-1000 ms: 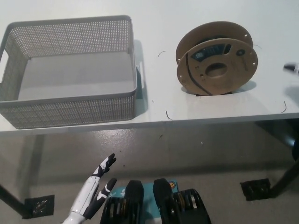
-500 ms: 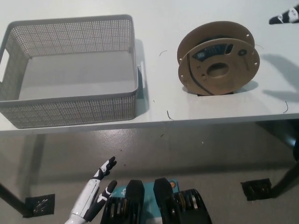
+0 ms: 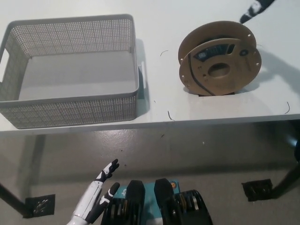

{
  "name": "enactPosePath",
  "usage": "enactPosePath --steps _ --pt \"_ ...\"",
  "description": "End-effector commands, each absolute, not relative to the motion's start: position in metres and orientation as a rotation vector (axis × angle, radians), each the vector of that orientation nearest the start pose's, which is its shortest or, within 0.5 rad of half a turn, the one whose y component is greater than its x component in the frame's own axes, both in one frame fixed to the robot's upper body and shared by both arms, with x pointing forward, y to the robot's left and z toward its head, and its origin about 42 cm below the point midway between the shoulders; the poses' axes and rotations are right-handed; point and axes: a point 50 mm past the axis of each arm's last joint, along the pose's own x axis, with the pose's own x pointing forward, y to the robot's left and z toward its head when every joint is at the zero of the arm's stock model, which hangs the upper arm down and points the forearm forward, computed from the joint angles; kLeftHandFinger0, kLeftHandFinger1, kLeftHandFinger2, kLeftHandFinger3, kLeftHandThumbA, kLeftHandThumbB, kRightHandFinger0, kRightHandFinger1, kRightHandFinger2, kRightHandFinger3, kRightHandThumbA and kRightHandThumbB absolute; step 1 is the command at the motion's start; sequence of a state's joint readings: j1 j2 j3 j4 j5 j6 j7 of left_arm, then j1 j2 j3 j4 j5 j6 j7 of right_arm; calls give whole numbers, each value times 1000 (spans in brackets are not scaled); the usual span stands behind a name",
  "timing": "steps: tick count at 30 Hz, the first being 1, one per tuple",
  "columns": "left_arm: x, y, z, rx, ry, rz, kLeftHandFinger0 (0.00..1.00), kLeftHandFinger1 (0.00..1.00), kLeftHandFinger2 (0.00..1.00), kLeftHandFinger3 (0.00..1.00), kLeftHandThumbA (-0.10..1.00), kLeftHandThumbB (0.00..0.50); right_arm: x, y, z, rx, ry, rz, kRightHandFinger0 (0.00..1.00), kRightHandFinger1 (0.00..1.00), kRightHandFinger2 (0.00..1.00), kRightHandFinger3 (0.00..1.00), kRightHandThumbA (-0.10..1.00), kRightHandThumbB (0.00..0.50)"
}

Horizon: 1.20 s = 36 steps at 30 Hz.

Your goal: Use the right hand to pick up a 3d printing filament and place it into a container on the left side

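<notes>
Hovering at one o'clock of the upright brown cardboard filament spool (image 3: 219, 64), the black right robot hand (image 3: 255, 8) is mostly out of frame, grip perhaps open, cannot tell; white left robot hand (image 3: 97, 196) rests open low.

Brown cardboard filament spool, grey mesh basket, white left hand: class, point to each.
Brown cardboard filament spool (image 3: 219, 65): head view, front flange.
Grey mesh basket (image 3: 70, 111): head view, near wall.
White left hand (image 3: 96, 193): head view, hand's middle, below the table edge.
</notes>
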<state>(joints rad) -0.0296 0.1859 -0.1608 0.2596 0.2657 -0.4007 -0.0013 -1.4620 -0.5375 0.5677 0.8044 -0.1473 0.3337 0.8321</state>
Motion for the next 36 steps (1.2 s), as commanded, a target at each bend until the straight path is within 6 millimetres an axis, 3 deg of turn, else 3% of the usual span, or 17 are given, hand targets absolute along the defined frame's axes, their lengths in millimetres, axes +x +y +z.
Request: enactPosePath --steps 1,3,6,7,11,13,14,16,17,19,22,26,30,35,36 --pt "285 225 65 451 -195 -297 1000 1000 1000 1000 1000 361 557 -187 589 -1204 135 648 1000 1000 1000 1000 1000 338" --pt "285 223 66 456 -195 -304 1000 1000 1000 1000 1000 352 563 -180 585 -1199 165 633 1000 1000 1000 1000 1000 365" --pt "286 223 67 460 -197 -305 1000 1000 1000 1000 1000 345 568 -169 580 -1195 202 645 1000 1000 1000 1000 1000 354" --pt "286 223 66 463 -200 -305 1000 1000 1000 1000 1000 342 570 -165 576 -1202 214 637 1000 1000 1000 1000 1000 376" --pt "288 224 67 463 -204 -305 1000 1000 1000 1000 1000 354 572 -155 566 -1238 250 671 1000 1000 1000 1000 1000 358" --pt "287 223 67 462 -205 -307 1000 1000 1000 1000 1000 353 574 -153 561 -1289 279 639 1000 1000 1000 1000 1000 399" --pt "287 223 68 460 -208 -308 1000 1000 1000 1000 1000 346 575 -153 557 -1308 302 614 1000 1000 1000 1000 1000 380" --pt "288 222 69 456 -211 -309 1000 1000 1000 1000 1000 331 578 -153 551 -1390 317 568 1000 1000 1000 1000 1000 401" --pt "288 222 69 456 -214 -309 1000 1000 1000 1000 1000 333 578 -153 548 -1392 330 584 1000 1000 1000 1000 1000 357" --pt "290 222 69 459 -217 -307 1000 1000 1000 1000 1000 339 580 -154 540 -1346 364 626 1000 1000 1000 1000 1000 341" --pt "289 223 69 474 -214 -307 1000 1000 1000 1000 1000 344 584 -157 521 -1319 391 662 1000 1000 1000 1000 1000 331" --pt "288 224 70 462 -216 -307 1000 1000 1000 1000 1000 336 589 -157 500 -1379 418 644 1000 1000 1000 1000 1000 362" --pt "288 223 70 472 -225 -316 1000 1000 1000 1000 1000 329 592 -165 464 -1379 518 659 1000 1000 1000 1000 1000 406" --pt "291 223 71 472 -233 -321 1000 1000 1000 1000 1000 334 593 -164 432 -1355 536 726 1000 1000 1000 1000 1000 362" --pt "291 223 73 474 -233 -320 1000 1000 1000 1000 1000 335 592 -163 423 -1236 561 744 1000 1000 1000 1000 1000 345"
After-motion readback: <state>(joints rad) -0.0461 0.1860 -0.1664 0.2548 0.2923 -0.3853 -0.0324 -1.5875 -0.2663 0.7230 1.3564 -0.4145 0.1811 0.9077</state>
